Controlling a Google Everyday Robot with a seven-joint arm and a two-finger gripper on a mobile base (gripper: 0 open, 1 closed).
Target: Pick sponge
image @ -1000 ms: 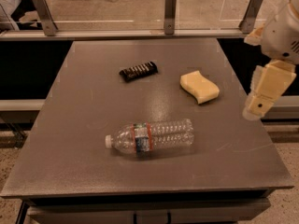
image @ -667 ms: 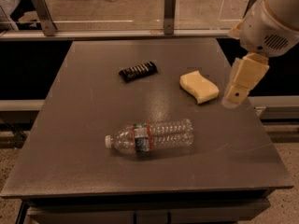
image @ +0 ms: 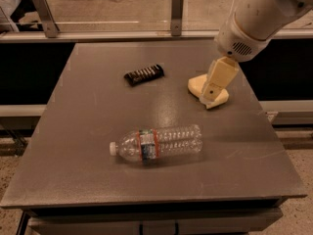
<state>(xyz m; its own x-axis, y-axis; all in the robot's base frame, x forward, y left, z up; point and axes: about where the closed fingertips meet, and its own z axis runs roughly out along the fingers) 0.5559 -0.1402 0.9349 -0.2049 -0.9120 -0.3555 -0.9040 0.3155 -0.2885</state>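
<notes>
The pale yellow sponge (image: 197,86) lies flat on the grey table (image: 88,131) at the right, past the middle. My cream-coloured boxy gripper (image: 211,93) hangs from the white arm at the upper right and sits directly over the sponge, covering its middle; only the sponge's left end and lower right corner show.
A clear plastic bottle (image: 159,143) with a red-and-blue label lies on its side in the front middle. A small black ridged bar (image: 144,74) lies left of the sponge. A rail with metal posts (image: 177,6) runs behind the table. The table's right edge is close to the sponge.
My arm has swung left from beyond the table's right edge, bringing the gripper over the sponge. The sponge, bottle and black bar have not moved.
</notes>
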